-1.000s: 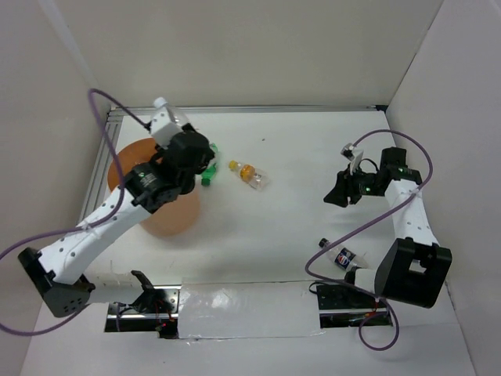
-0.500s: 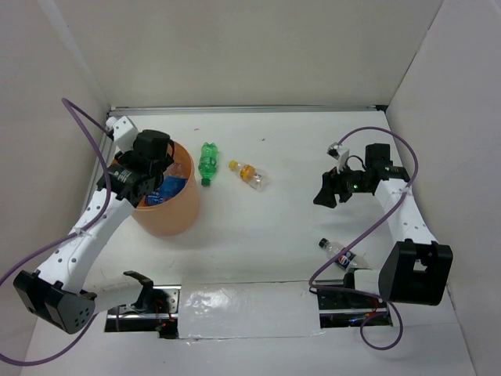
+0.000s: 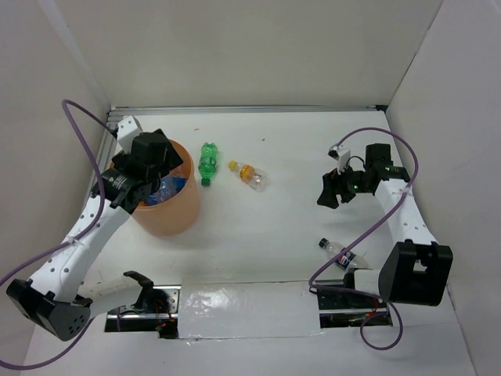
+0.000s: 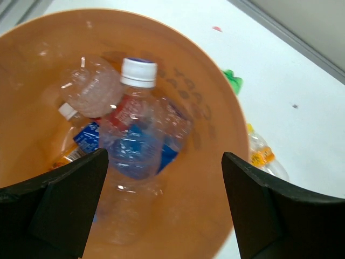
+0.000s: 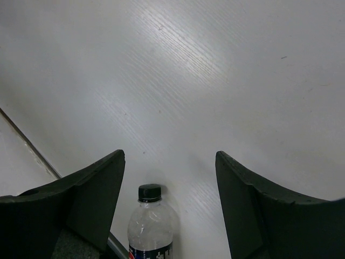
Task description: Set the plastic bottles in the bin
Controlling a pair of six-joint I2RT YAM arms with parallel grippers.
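Left wrist view: left gripper (image 4: 164, 156) jaws wide apart, empty, over orange bin (image 4: 210, 183) w/ several clear bottles (image 4: 132, 145) inside. Right gripper (image 5: 170, 154) jaws apart too, nothing held — black-capped bottle (image 5: 151, 226) on table (image 5: 215, 65) below. Green bottle (image 3: 207, 163) & orange-capped bottle (image 3: 249, 174) lie right of bin.

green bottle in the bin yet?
No, the green bottle lies on the table beside the bin, outside its rim.
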